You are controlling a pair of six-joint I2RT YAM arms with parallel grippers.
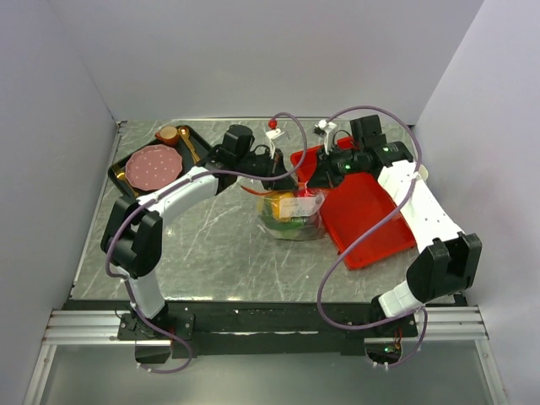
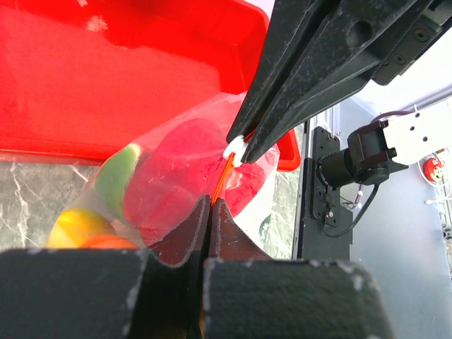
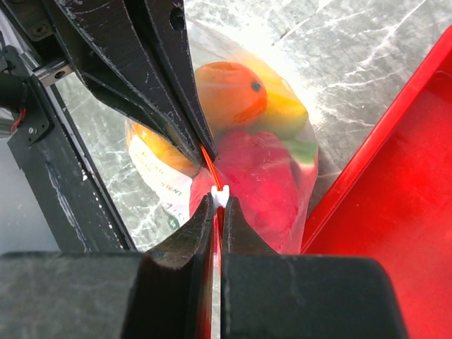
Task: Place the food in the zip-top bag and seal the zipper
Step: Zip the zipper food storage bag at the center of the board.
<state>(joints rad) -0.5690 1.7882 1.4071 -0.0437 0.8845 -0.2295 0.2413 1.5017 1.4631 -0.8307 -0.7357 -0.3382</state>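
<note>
From above, the zip-top bag (image 1: 297, 223) with the food (image 1: 281, 211) inside is over the table (image 1: 211, 245), just left of the red tray (image 1: 364, 215), with its mouth up between the left claw (image 1: 268, 175) and the right claw (image 1: 317, 180). In the left wrist view the left claw is closed tight on the zipper (image 2: 222, 180), whose thin orange line runs straight away to the right claw's tips. In the right wrist view the right claw also pinches this strip, which points toward the left claw.
</note>
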